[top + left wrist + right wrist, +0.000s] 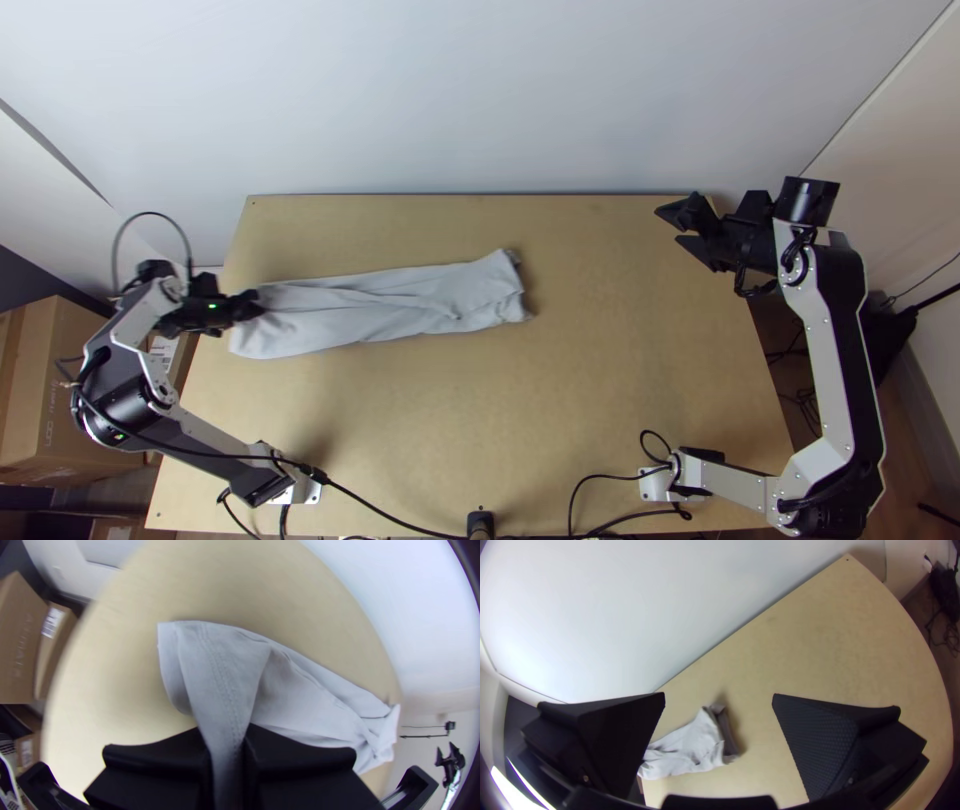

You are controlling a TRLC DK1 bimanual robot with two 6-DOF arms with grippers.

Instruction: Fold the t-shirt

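While the shirt point(390, 308) is clamped in the left gripper point(254, 306) by the worktop's point(560, 410) left edge, it runs lengthwise rightward, well short of the spread right gripper point(667, 225).

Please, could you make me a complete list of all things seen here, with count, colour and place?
T-shirt: one, light grey, lying in a long strip, table's left and middle
Table: one, light wood, under the T-shirt
Wall: one, white, behind the table
Boxes: at least two, brown, past the table's left edge
Cables: several, black, near edge
Arms: two, silver-grey and black, bases at near edge
Left gripper: one, black, shut on T-shirt's left end
Right gripper: one, black, open, far right
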